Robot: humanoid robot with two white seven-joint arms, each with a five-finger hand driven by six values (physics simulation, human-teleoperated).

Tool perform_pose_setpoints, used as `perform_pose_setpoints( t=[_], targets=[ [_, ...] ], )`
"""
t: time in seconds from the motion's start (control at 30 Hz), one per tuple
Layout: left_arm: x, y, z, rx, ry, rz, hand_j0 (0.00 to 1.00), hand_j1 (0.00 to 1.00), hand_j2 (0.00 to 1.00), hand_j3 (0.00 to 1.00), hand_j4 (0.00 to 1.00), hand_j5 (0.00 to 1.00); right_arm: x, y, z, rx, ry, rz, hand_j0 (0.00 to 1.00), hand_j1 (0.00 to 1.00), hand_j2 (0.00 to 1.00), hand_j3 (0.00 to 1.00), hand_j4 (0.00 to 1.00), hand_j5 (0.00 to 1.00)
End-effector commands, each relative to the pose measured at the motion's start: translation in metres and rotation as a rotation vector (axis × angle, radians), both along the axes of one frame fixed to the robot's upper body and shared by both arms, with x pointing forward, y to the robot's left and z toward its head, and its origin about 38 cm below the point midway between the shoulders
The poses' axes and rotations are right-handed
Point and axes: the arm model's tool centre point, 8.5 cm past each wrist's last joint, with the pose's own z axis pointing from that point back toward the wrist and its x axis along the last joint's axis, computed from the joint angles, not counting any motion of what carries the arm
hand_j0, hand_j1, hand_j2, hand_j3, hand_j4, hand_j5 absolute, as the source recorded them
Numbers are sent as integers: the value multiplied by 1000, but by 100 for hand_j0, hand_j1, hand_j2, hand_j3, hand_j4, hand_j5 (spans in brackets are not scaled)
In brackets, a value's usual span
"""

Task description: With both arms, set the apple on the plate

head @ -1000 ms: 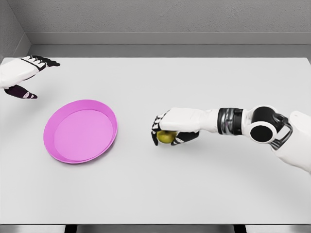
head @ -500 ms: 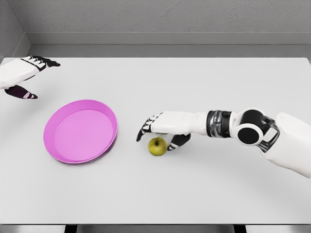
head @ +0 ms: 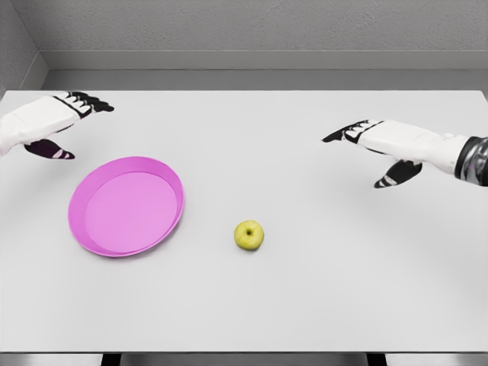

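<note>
No readable text, labels or numbers anywhere.

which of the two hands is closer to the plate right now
The left hand, hovering just beyond the pink plate's far left rim. The right hand is across the table, past the apple, fingers spread and empty.

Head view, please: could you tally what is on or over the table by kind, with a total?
Apple, yellow-green, on the table: 1
Plate, pink, empty: 1
Robot hands, open, above the table, left hand and right hand: 2
Total: 4
</note>
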Motion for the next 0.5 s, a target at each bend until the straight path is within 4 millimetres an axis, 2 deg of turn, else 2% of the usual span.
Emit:
perform_pose_setpoints(
  t=[0.0, 0.07, 0.13, 0.2, 0.27, 0.33, 0.47],
  targets=[
    [-11, -41, -1, 33, -16, -135, 100, 100, 100, 100, 100, 100, 10, -63, 71, 19, -192, -105, 100, 100, 100, 100, 100, 100],
    [-20, -72, 0, 63, -39, -235, 100, 100, 100, 100, 100, 100, 9, -77, 62, 27, -200, -57, 100, 100, 100, 100, 100, 100],
    [-36, -110, 5, 69, -75, -360, 100, 100, 100, 100, 100, 100, 7, -76, 62, 29, -215, -6, 100, 100, 100, 100, 100, 100],
    [-54, -138, 10, 60, -90, -457, 100, 100, 100, 100, 100, 100, 6, -73, 69, 23, -238, 18, 100, 100, 100, 100, 100, 100],
    [-59, -148, 11, 51, -97, -489, 100, 100, 100, 100, 100, 100, 7, -63, 63, 49, -237, 37, 100, 100, 100, 100, 100, 100],
    [-65, -163, 3, 93, -57, -536, 100, 100, 100, 100, 100, 100, 10, -42, 58, 104, -248, 82, 100, 100, 100, 100, 100, 100],
    [-75, -190, 5, 123, -56, -636, 100, 100, 100, 100, 100, 100, 9, -34, 62, 107, -262, 104, 100, 100, 100, 100, 100, 100]
  ],
)
